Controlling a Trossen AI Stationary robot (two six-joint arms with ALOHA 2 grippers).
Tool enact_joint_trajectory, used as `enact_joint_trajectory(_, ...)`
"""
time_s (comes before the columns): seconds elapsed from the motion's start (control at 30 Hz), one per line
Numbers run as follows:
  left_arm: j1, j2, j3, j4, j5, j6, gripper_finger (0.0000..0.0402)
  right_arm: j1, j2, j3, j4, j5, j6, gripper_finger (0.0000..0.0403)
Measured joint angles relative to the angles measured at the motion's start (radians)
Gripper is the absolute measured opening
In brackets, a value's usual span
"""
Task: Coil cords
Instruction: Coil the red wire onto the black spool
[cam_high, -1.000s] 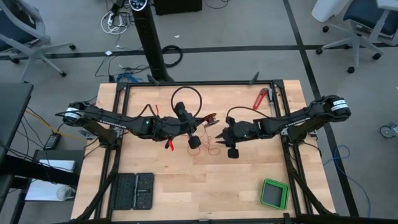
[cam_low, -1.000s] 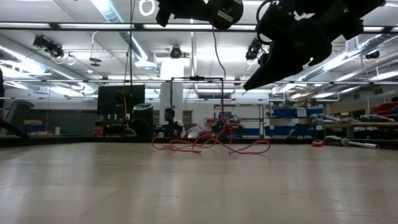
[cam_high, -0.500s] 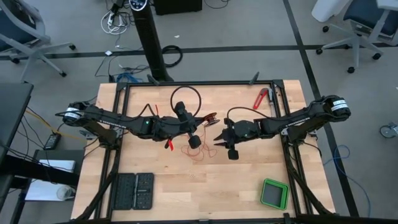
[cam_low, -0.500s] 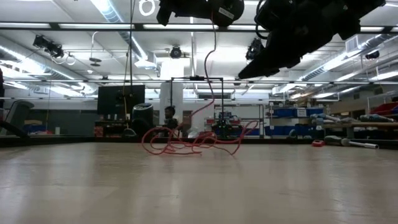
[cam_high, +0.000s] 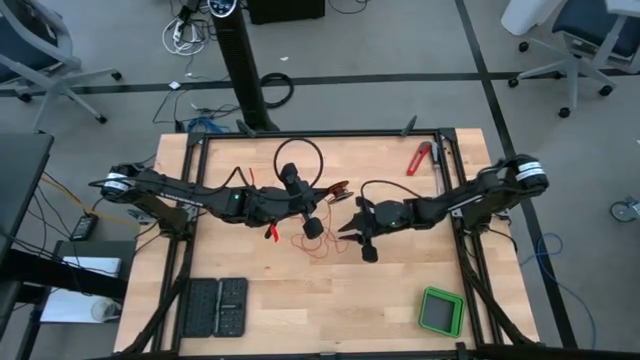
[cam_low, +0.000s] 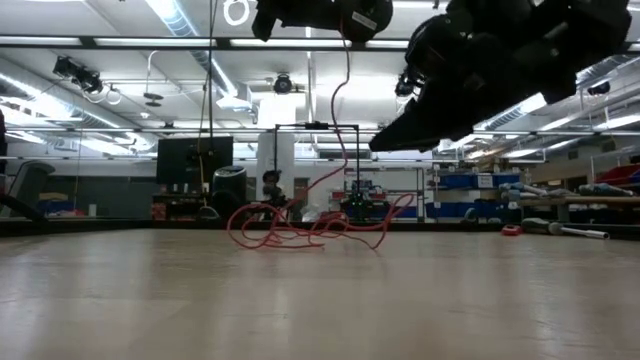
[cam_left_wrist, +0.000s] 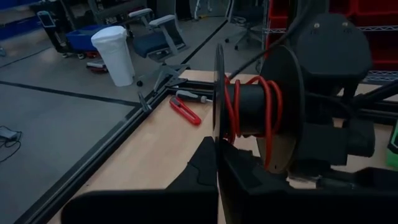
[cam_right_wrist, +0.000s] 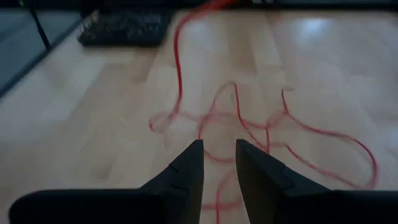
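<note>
The right pincer (cam_high: 349, 228) has slid leftward, slightly parted and empty, over the red wire (cam_high: 318, 242); the left pincer (cam_high: 300, 207) stays closed.

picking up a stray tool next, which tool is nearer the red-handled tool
Right. The right tool hangs mid-table, diagonally inward of the red-handled tool; the left tool is farther across.

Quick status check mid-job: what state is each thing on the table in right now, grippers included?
Red wire: partly wound on spool, rest loose on table.
Spool: a few red turns on it.
Left gripper: shut on spool's rim.
Right gripper: fingers slightly apart, empty, above loose wire.
Red-handled tool: lying untouched.
Green box: at table corner, untouched.
</note>
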Motion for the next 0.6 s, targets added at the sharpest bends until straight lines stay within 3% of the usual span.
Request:
enact_joint_trajectory(0.23,0.000,0.000,0.000,0.004,0.000,0.021,0.0001,0.016,0.098,-0.006,0.240,-0.104,0.042,0.0093)
enact_joint_trajectory(0.6,0.000,0.000,0.000,0.007,0.000,0.021,0.0001,0.024,0.160,-0.004,0.378,-0.059,0.068,0.0102)
